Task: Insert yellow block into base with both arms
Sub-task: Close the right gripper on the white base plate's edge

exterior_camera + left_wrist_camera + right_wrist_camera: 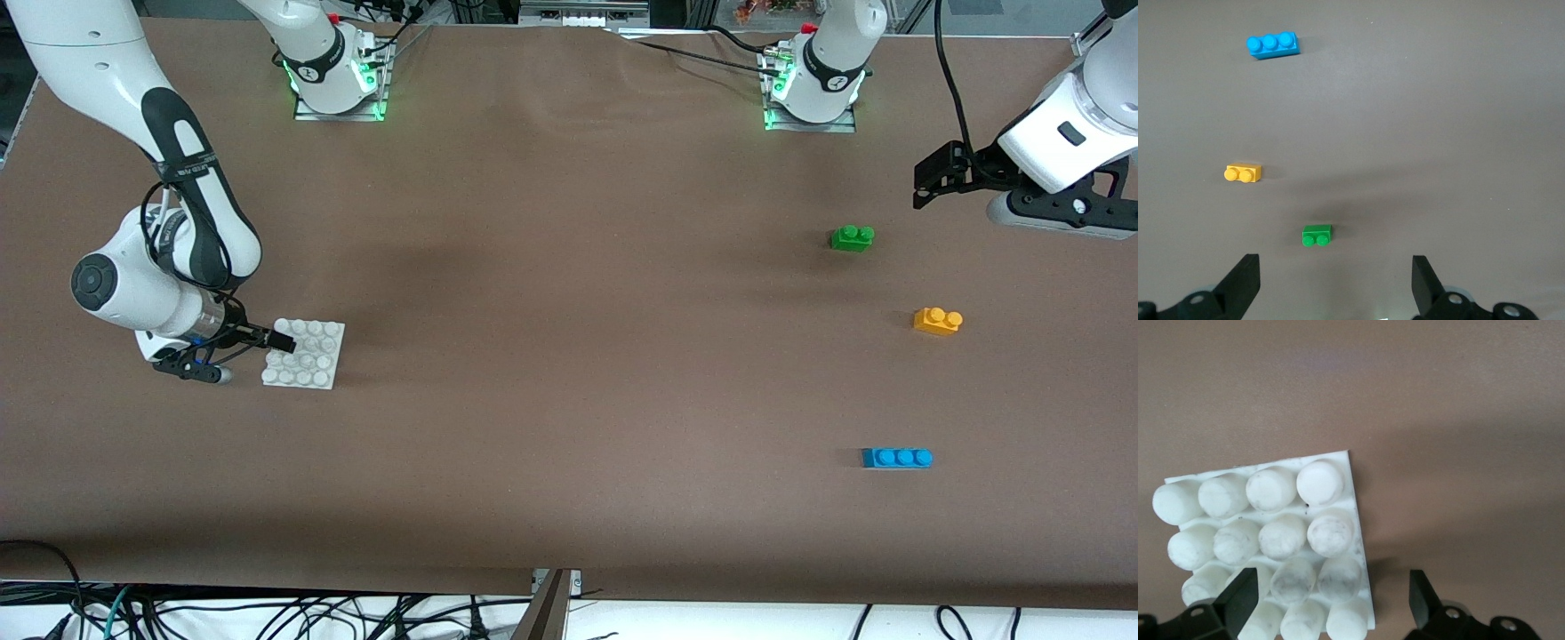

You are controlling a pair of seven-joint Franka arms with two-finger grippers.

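While open, right gripper (1328, 603) straddles base (1358, 520).

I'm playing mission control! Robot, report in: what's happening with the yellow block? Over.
Left gripper open, in the air above the green brick. Right gripper open at the base. Yellow block untouched on the table, nothing blocking it.

brown table (569, 356): base (307, 360), green brick (852, 237), yellow block (937, 321), blue brick (897, 458).

Green brick (852, 237), blue brick (897, 458)
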